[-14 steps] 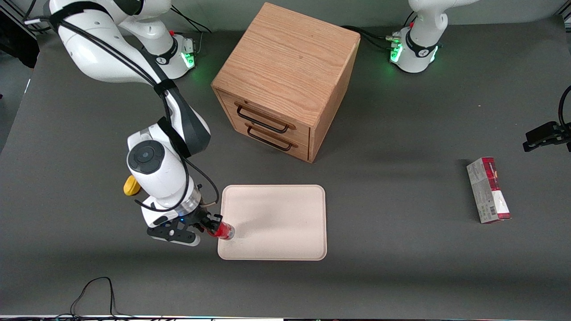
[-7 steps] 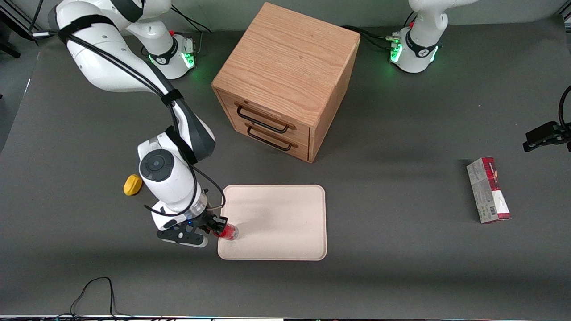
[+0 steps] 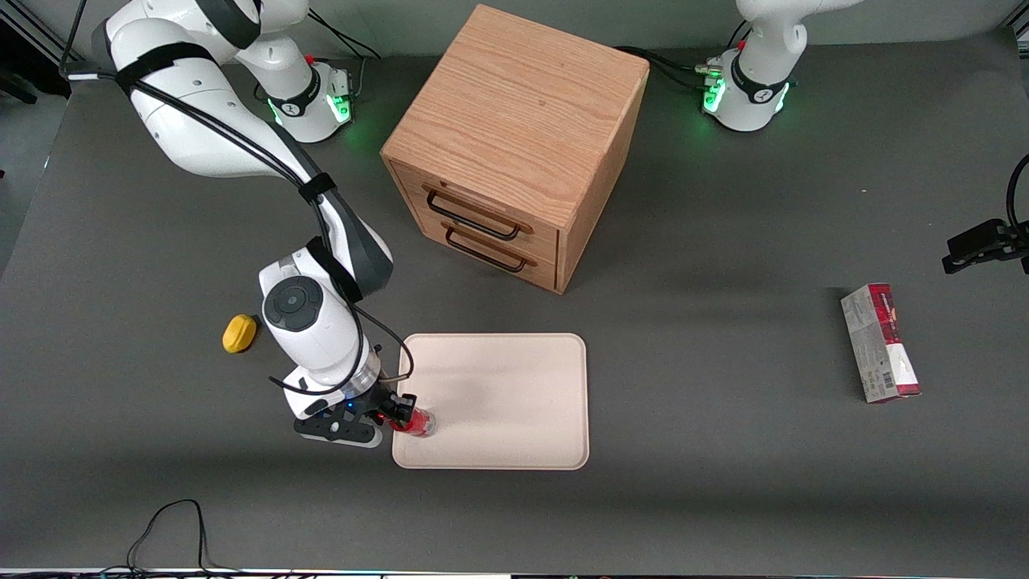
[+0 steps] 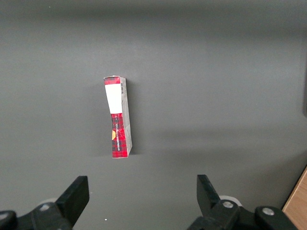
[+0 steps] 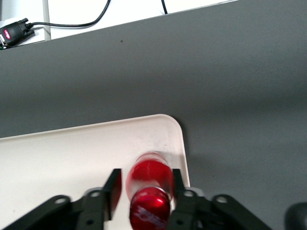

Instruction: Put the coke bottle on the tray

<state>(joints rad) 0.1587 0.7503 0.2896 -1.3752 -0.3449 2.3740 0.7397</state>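
The coke bottle (image 3: 416, 422), small and bright red with a red cap, stands on the tray (image 3: 514, 394) at its corner nearest the front camera, toward the working arm's end. In the right wrist view the bottle (image 5: 149, 179) sits just inside the tray's rounded corner (image 5: 175, 125). My right gripper (image 3: 399, 413) straddles the bottle. Its fingers (image 5: 113, 188) are slightly apart, with a thin gap showing between one finger and the bottle. The tray is cream, flat and otherwise bare.
A wooden two-drawer cabinet (image 3: 514, 145) stands farther from the camera than the tray. A small yellow object (image 3: 239, 333) lies beside the working arm. A red-and-white carton (image 3: 880, 342) lies toward the parked arm's end and also shows in the left wrist view (image 4: 118, 117).
The right arm has moved the bottle a little farther over the tray's corner. The fingers now stand slightly away from the bottle.
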